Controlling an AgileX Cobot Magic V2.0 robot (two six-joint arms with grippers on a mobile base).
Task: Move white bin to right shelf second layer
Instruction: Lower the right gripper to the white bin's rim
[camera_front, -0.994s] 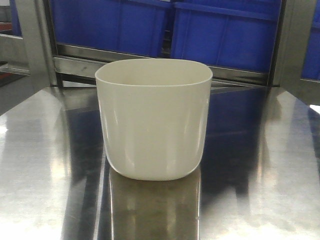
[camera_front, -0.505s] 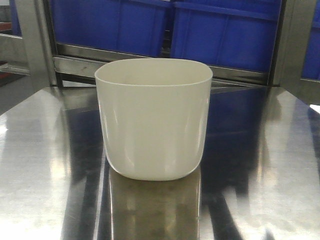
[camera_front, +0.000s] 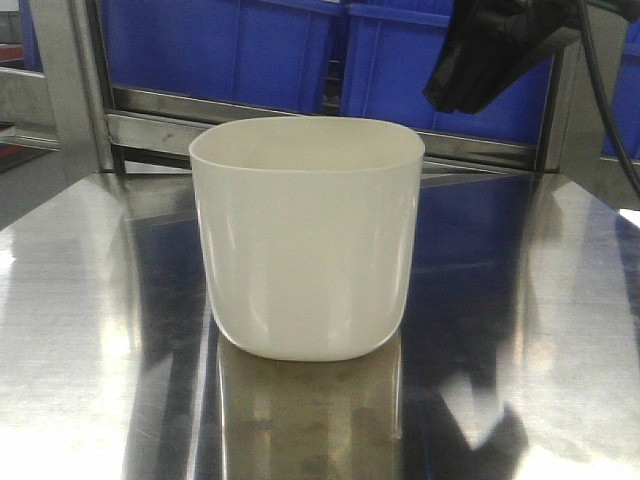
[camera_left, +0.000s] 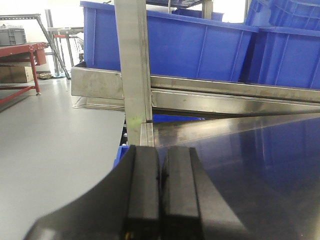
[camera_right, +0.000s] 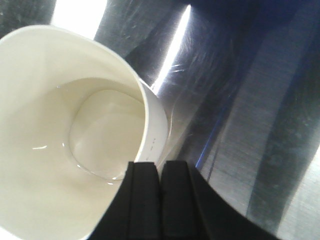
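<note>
The white bin (camera_front: 305, 240) stands upright and empty on the shiny steel tabletop (camera_front: 540, 330), near its middle. My right gripper (camera_front: 450, 95) hangs in the air above and to the right of the bin, in the top right of the front view. In the right wrist view it (camera_right: 161, 165) is shut, empty, and sits just over the bin's rim, looking down into the bin (camera_right: 65, 135). My left gripper (camera_left: 160, 150) is shut on nothing, low by the table's left corner. The right shelf second layer is out of view.
Blue crates (camera_front: 220, 50) sit on a steel rack rail (camera_front: 150, 115) right behind the table. A steel upright post (camera_left: 134, 65) stands ahead of the left gripper. Grey floor (camera_left: 50, 130) and a red-framed table (camera_left: 20, 50) lie to the left.
The right arm has come into the front view at the top right; it was absent earlier. Its shadow now shows on the tabletop. The bin has not moved.
</note>
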